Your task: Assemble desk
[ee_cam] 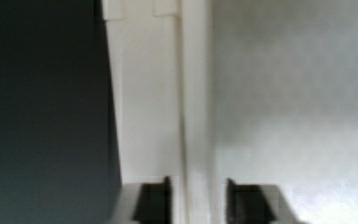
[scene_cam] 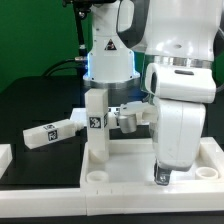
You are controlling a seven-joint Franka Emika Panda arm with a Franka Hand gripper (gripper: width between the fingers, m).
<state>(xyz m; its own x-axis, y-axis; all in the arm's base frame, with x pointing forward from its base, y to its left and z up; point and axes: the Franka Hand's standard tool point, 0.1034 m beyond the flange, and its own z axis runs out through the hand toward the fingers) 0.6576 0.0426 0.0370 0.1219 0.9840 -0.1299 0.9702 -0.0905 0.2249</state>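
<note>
The white desk top [scene_cam: 125, 160] lies flat on the black table at the exterior view's lower right. One tagged leg [scene_cam: 96, 125] stands upright at its left corner. A second tagged leg [scene_cam: 50, 133] lies on the table further left. A third leg [scene_cam: 130, 116] lies behind the top. My gripper [scene_cam: 161, 178] points straight down at the top's near rim. In the wrist view my gripper [ee_cam: 199, 202] straddles the raised rim [ee_cam: 149, 100], and both dark fingers [ee_cam: 155, 202] are closed against it. The flat panel [ee_cam: 300, 100] lies on one side and dark table on the other.
The bulky white arm hangs over the right half of the desk top and hides part of it. A plain white border bar [scene_cam: 4, 155] lies at the exterior view's left edge. The robot base [scene_cam: 108, 60] stands behind the parts.
</note>
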